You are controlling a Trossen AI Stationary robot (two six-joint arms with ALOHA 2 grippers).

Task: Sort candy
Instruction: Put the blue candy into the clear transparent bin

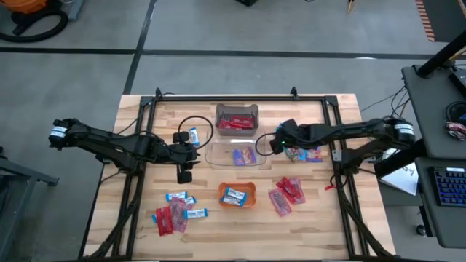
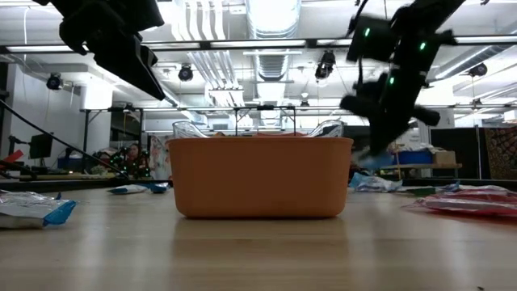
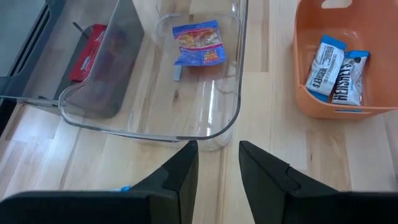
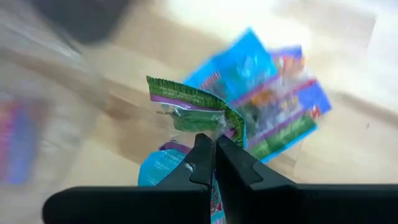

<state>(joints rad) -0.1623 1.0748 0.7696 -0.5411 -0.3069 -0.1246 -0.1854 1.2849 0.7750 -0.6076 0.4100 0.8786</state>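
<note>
My right gripper (image 1: 274, 144) is shut on one candy, a crinkly packet with a green and purple edge (image 4: 186, 106), above a pile of blue and purple candy (image 1: 306, 153) at the table's right. My left gripper (image 1: 185, 173) hovers open left of centre, nothing between its fingers (image 3: 219, 165), pointing toward a clear bin (image 3: 149, 127) with one blue-purple candy (image 3: 198, 43) on its floor. An orange tray (image 1: 237, 194) holds blue-and-white bars (image 3: 336, 71). A far grey bin (image 1: 237, 118) holds red packets. My right gripper pinches the packet between its two fingertips (image 4: 204, 158), at a crumpled part below the green-edged end (image 4: 202, 127). The fingers slant down from above. The packet sticks out past the fingertips, and in the low view it looks lifted off the table (image 2: 373, 159).
Red packets (image 1: 287, 193) lie at the near right. Red packets and blue-and-white bars (image 1: 175, 211) lie at the near left. One blue-and-white bar (image 1: 193, 136) lies beside the left arm. A black frame (image 1: 240, 98) runs around the tabletop.
</note>
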